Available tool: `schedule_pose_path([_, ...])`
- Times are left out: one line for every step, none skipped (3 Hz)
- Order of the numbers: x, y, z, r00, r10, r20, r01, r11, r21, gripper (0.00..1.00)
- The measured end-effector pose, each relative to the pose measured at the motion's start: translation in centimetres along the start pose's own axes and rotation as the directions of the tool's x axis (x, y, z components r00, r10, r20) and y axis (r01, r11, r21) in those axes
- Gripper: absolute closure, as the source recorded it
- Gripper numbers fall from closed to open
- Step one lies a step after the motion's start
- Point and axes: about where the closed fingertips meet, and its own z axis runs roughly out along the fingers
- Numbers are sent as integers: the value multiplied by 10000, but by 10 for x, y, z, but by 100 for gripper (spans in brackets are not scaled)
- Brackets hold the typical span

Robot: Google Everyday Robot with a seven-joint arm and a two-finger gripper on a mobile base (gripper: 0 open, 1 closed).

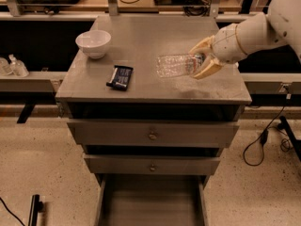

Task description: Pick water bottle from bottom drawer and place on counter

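Observation:
The water bottle (175, 65) is clear crinkled plastic and lies on its side in the air, just above the right half of the counter (141, 36). My gripper (203, 59) comes in from the right on a white arm and is shut on the bottle's cap end, one tan finger above it and one below. The bottom drawer (151, 204) stands pulled open at the lower edge of the view, and its grey tray shows nothing inside.
A white bowl (93, 43) sits at the counter's back left. A dark flat packet (120, 76) lies near its front left. Two closed knobbed drawers (152, 134) are below the top. Cables (263, 145) lie on the floor at the right.

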Motion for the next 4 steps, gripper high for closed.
schedule_pose_path([23, -12, 19, 9979, 654, 17, -654, 9979, -26, 100])
schedule_pose_path([24, -13, 22, 9977, 682, 47, -682, 9977, -27, 83])
schedule_pose_path([23, -12, 25, 9977, 673, 75, -672, 9977, -75, 60])
schedule_pose_path([22, -11, 28, 9977, 668, 102, -666, 9977, -117, 37])
